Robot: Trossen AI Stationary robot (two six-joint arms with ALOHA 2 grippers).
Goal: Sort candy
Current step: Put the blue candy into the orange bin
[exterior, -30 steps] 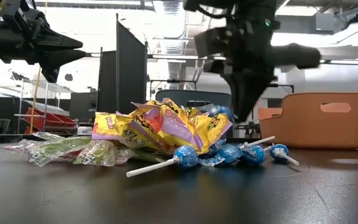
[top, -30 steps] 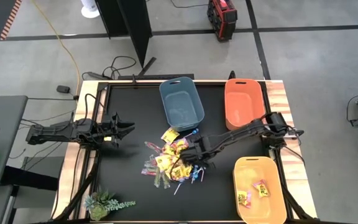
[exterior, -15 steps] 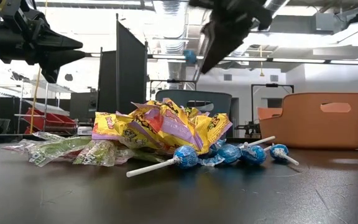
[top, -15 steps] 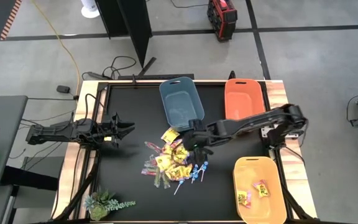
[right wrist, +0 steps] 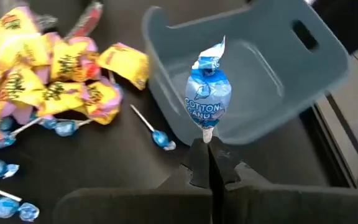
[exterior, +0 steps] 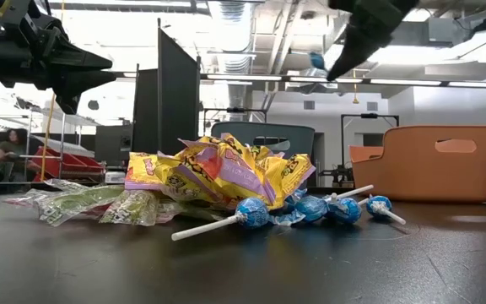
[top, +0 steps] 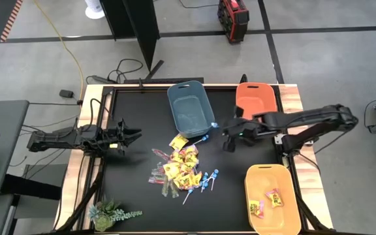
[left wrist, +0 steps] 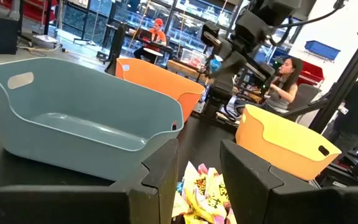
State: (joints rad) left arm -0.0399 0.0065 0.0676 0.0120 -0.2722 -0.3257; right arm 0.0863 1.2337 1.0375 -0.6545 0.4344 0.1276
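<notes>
Overhead, the black table (top: 136,189) carried three bins: a blue-grey bin (top: 190,108) at the back, an orange bin (top: 256,104) beside it, and a yellow bin (top: 271,198) at the front right with a few yellow packets (top: 274,197) inside. Near the middle lay the candy pile (top: 181,168), yellow packets heaped with blue lollipops (exterior: 310,208) along its edge. The right gripper (right wrist: 208,163) was raised between the blue-grey and orange bins, pinched tight on the stick of a blue lollipop (right wrist: 207,102). The left gripper (top: 130,136) hung at the table's left edge, its fingers partly apart and holding nothing.
</notes>
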